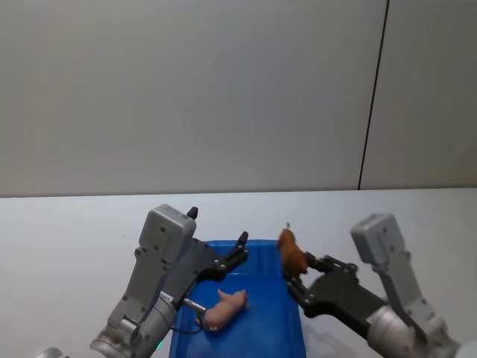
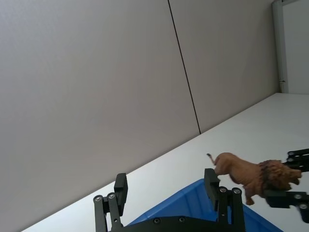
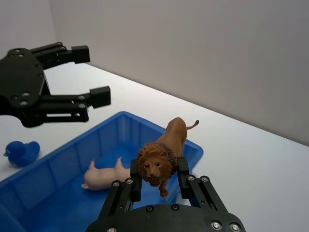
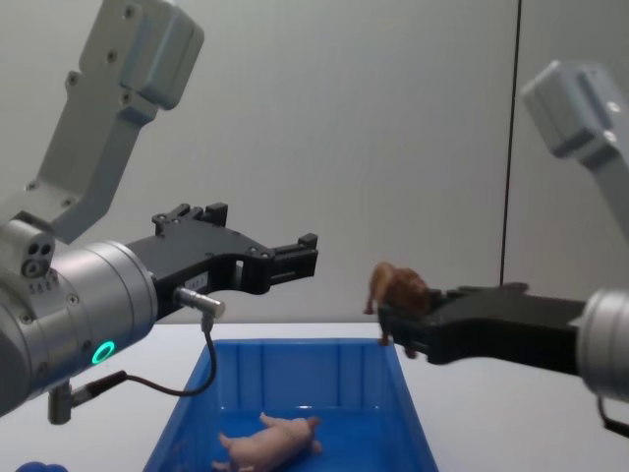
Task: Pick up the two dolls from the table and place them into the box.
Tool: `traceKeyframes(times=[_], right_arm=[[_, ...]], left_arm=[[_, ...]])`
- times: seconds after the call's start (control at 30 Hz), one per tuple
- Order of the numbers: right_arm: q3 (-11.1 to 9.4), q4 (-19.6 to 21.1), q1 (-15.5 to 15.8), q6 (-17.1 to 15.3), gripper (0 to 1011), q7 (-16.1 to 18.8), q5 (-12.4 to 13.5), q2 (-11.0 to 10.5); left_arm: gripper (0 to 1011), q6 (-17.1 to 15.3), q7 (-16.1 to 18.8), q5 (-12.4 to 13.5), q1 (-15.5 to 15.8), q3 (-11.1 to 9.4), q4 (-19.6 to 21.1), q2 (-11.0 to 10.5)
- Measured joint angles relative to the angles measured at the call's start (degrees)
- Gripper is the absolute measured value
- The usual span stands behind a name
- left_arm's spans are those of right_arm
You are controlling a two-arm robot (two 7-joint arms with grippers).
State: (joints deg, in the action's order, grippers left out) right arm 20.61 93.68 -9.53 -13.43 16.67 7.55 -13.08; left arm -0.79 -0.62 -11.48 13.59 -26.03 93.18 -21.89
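Logging brown lion (image 3: 161, 152) at lower centre of right wrist view, clamped at the mane between fingers of right gripper (image 3: 159, 170), face toward the camera, tail up. Hangs above far right corner of blue box (image 3: 63, 159), centre-right in head view; likely held there for a drop inside.

Seeing pale pig (image 1: 226, 307) on its side on the box floor, lower middle of head view, so probably half done.

Finding left gripper (image 2: 165, 181) at upper left of right wrist view, fingers wide and holding nothing, above the box's far left end; probably kept high to leave room.

Marking small blue toy (image 3: 21, 152) on white surface (image 1: 67, 231) just beside the box, left edge of right wrist view; no part of the job.

Seeing a small white label with writing on the side of left gripper.
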Motion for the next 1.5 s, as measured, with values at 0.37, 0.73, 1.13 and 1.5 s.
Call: traceKeyframes(times=[0.37, 0.73, 1.13, 1.5], right_arm=[[0.80, -5.55, -5.23, -2.88, 662, 5.39, 0.08, 3.35], [0.72, -7.69, -6.80, -4.08, 984, 7.76, -0.59, 3.64], [-1.32, -3.94, -2.76, -2.12, 1001, 6.92, 1.39, -0.67], [-3.11, -1.47, 1.42, 1.05, 1001, 4.94, 5.06, -4.23]], left_arm=[[1002, 0.00, 0.00, 0.00, 0.00, 0.00, 0.00, 0.00], [1002, 0.00, 0.00, 0.00, 0.00, 0.00, 0.00, 0.00], [1001, 0.00, 0.00, 0.00, 0.00, 0.00, 0.00, 0.00], [1001, 0.00, 0.00, 0.00, 0.00, 0.00, 0.00, 0.00]])
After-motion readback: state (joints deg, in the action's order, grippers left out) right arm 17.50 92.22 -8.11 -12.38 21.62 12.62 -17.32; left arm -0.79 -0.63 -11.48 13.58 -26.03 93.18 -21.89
